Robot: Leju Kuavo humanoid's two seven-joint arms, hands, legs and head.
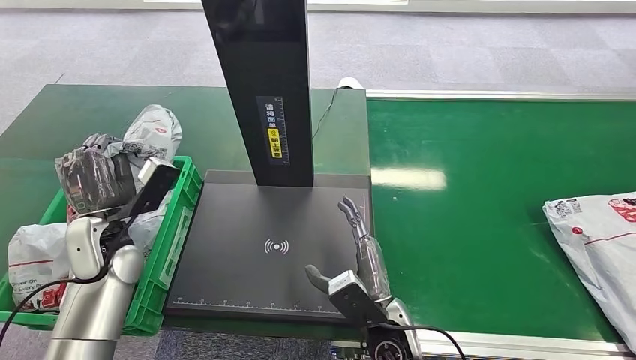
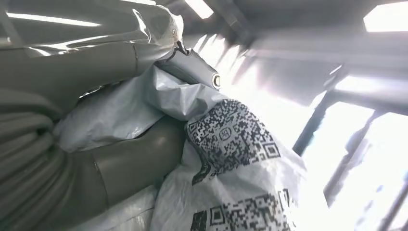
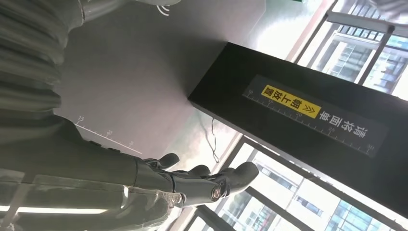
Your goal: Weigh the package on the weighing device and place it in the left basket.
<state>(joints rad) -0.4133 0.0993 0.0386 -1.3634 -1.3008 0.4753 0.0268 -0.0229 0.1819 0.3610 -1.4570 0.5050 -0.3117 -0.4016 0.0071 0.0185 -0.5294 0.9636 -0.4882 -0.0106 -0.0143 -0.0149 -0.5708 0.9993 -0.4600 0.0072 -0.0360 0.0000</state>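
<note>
Package [image 1: 150, 131], a crumpled grey mailer bag, is gripped in the left hand [image 1: 94, 180] above the far end of the green basket [image 1: 169, 247], which sits at the left of the bench [image 1: 45, 127]; its printed codes show close up in the left wrist view [image 2: 231, 139]. Another white bag [image 1: 34, 259] lies in the basket. The right hand [image 1: 360, 247] hovers spread and empty over the black weighing device [image 1: 255, 247]. A further parcel [image 1: 600, 240] rests on the green conveyor belt [image 1: 480, 195].
</note>
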